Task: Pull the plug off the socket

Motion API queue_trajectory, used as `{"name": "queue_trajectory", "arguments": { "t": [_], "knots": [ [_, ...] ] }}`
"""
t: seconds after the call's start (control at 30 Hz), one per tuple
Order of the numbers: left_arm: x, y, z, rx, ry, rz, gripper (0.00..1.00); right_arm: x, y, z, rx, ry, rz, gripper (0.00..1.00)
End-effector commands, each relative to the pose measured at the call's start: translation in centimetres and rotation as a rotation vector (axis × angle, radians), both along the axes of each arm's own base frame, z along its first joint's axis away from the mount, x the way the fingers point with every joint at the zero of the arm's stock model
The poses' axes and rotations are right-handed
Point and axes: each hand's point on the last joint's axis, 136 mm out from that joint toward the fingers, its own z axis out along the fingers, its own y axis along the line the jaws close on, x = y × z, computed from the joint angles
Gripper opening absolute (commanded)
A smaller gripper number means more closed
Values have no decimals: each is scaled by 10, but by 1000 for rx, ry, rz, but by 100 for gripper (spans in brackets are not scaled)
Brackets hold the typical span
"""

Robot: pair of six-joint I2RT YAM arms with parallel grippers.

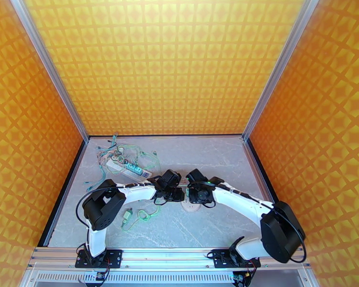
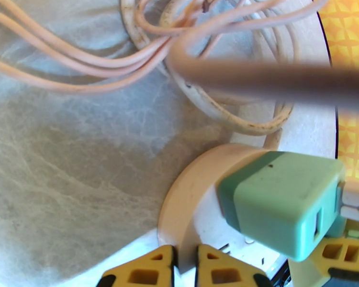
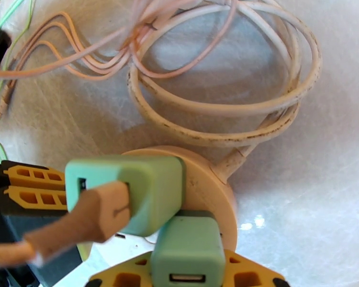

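The two arms meet near the middle of the marble table (image 1: pixel 218 154), over the round socket (image 3: pixel 208 187). The right gripper (image 3: pixel 189 276) is clamped on a green plug (image 3: pixel 189 247), with a yellow finger on each side of it. The plug's empty USB port faces the wrist camera and its far end meets the socket's face. It looks seated, though the joint itself is hidden. The left gripper (image 2: pixel 184 264) comes in from the left with its jaws nearly together, pinching the socket's rim between them. A second green plug (image 3: pixel 131 194) sits on the socket just left of the first, with a beige cable (image 3: pixel 93 216) pushed into it. The socket's white cord (image 3: pixel 213 110) lies coiled on the far side. A power strip (image 1: pixel 128 169) lies at the far left of the table.
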Motion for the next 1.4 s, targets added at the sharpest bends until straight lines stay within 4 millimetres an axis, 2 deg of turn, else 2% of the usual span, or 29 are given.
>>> {"name": "queue_trajectory", "arguments": {
  "t": [0.0, 0.1, 0.23, 0.4, 0.5, 0.63, 0.8, 0.9, 0.97, 1.2, 1.37],
  "knots": [
    [-69, 68, -99, 364, 241, -43, 16, 18, 33, 24, -7, -96, 89, 14],
    [-69, 68, -99, 364, 242, -42, 16, 16, 42, 20, -55, -91, 121, 14],
    [-65, 65, -92, 344, 230, -43, 16, 11, 50, 9, 1, -67, 100, 14],
    [-42, 55, -59, 225, 187, -2, 18, 5, 54, 6, 85, -69, 51, 14],
    [-28, 40, -30, 114, 138, 3, 25, 5, 57, 8, 138, -83, 28, 14],
    [-20, 20, 0, -18, 92, -5, 37, 5, 58, 10, 181, -91, 0, 14],
    [-22, 10, 10, -95, 81, -33, 51, 4, 58, 6, 199, -78, -19, 15],
    [-27, 3, 13, -135, 79, -64, 53, 3, 58, 5, 210, -75, -26, 15],
    [-32, 1, 9, -122, 86, -91, 53, 2, 58, 6, 216, -77, -29, 15],
    [-56, 29, -58, 160, 199, -91, 38, 2, 58, 5, 222, -79, -29, 15],
    [-77, 39, -90, 321, 230, -129, 36, 1, 60, 2, 236, -72, -33, 15]
  ]
}}
